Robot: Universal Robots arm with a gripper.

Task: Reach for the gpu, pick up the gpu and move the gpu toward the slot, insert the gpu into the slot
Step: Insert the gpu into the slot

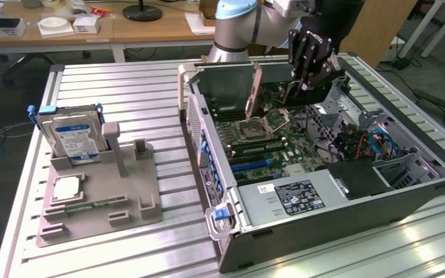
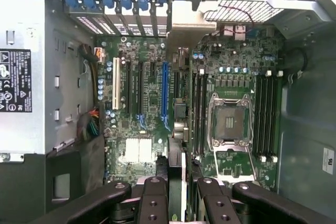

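An open computer case (image 1: 346, 200) with a green board (image 1: 284, 152) sits under the gripper (image 1: 314, 86). Far from it, a hard drive (image 1: 72, 138) and small chip (image 1: 68, 188) rest on a grey holder (image 1: 130, 194).

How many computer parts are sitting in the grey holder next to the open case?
3: a hard drive upright at the far end, a processor chip lying flat nearer, and a green memory stick just before it. Smaller ones may be hidden.

The thin dark gpu card (image 2: 175, 174) showed edge-on between the black end effector's (image 1: 314, 78) fingers (image 2: 153, 198) in the wrist view, its broad face seen in the exterior view. The silver-and-blue robot arm (image 1: 230, 35) ran off the exterior view's upper edge. Print on the black-and-white power-supply label (image 1: 294, 197) was too small to read.
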